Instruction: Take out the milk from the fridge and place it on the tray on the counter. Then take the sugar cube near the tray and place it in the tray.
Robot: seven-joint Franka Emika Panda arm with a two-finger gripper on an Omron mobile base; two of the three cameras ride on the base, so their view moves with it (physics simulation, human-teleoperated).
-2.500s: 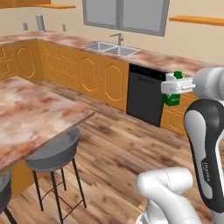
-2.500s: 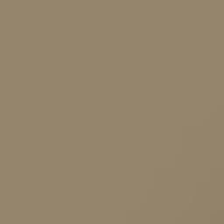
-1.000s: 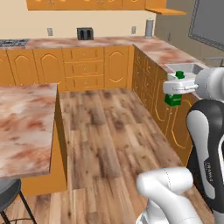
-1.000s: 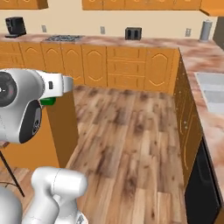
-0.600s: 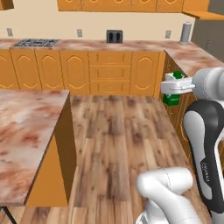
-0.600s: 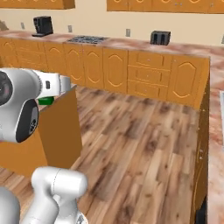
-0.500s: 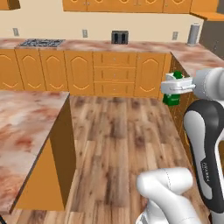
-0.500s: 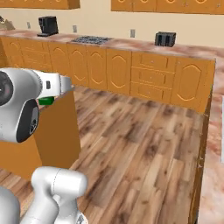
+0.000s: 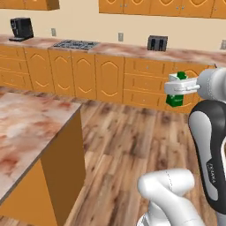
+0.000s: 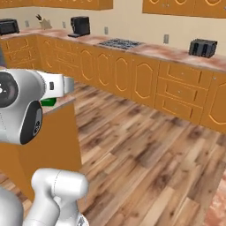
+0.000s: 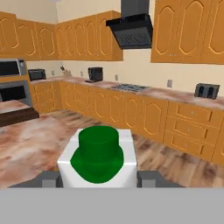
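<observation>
A marbled reddish-brown and cream bench (image 9: 31, 128) stood at the left in the left base view, over an orange wooden side panel, with plank wood floor (image 9: 119, 145) running from it to the far wall. Along that wall ran a second stone top (image 9: 128, 49) over orange cabinets (image 9: 110, 77) with arched door panels and drawer fronts, and more orange cabinets hung above against a cream wall. On that far top, left to right, sat a black coffee machine (image 9: 21, 28), a flat dark hob (image 9: 76, 44) and a black toaster (image 9: 157, 43). In the hand view a black hood (image 11: 131, 29) hung above the hob, and a dark brown tray (image 11: 17, 116) lay on the near bench, left of the milk. The milk (image 9: 175, 90), a small white carton with green base and green cap, was held in the air right of the toaster's line, above the floor. The fingers (image 9: 178, 87) pinched the milk, one dark tip (image 11: 49, 178) at each side of it.
</observation>
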